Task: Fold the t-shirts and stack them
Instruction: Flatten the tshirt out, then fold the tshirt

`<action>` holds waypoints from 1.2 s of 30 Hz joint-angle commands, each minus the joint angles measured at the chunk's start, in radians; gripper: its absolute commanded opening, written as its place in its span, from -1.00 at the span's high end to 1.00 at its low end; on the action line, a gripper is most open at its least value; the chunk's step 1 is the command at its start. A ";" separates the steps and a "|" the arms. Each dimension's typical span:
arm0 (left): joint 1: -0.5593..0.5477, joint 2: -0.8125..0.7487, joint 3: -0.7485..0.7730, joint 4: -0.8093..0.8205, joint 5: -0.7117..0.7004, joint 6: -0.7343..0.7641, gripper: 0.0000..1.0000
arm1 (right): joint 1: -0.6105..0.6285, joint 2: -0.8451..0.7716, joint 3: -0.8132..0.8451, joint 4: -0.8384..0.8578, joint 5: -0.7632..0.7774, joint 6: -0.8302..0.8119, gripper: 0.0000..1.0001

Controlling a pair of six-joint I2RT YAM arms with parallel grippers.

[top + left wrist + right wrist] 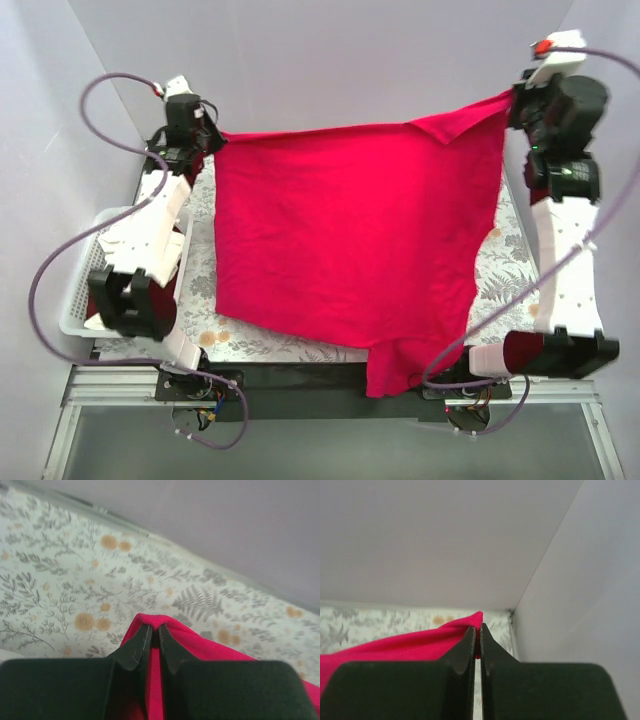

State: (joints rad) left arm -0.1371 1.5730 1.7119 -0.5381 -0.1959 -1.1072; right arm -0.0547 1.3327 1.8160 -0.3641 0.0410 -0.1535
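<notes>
1. 1 grey floral-patterned cloth [500,265] covers the table, probably as a soft bed for folding.
2. 1 bright crimson red cloth t-shirt [350,230] is held up in the air, spread out above most of that cloth. Its far edge is stretched between the 2 grippers and a near part hangs over the table's front edge. I judge it is held this way to flatten it before the 1st fold (no fold shows yet). Only 1 shirt can be counted with certainty.
3. 1 white slatted plastic basket [72,295] sits at the table's left side beside the left arm, seemingly kept off the working area. Its contents are mostly hidden by the arm.
4. 2 grippers, 1 per arm, each pinch a far corner of the t-shirt. The left gripper [154,627] has its jaws nearly closed, with red cloth between them. The right gripper [477,629] is likewise clamped, with a red tip poking out between its jaws.
</notes>
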 commanded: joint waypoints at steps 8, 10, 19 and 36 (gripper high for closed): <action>0.016 0.458 -0.005 0.171 -0.019 0.003 1.00 | -0.002 0.322 -0.345 0.338 -0.124 0.029 0.97; 0.019 0.539 0.021 0.185 -0.019 0.012 1.00 | -0.004 0.368 -0.356 0.355 -0.124 0.040 0.97; 0.037 0.725 0.181 0.187 0.036 0.024 1.00 | -0.005 0.576 -0.293 0.355 -0.150 0.083 0.97; 0.074 0.627 0.215 0.067 0.072 0.004 1.00 | -0.020 0.364 -0.405 0.196 -0.168 0.196 0.97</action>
State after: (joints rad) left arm -0.0830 2.3142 1.9125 -0.4355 -0.1184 -1.1004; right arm -0.0673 1.7611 1.4246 -0.1322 -0.1307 -0.0044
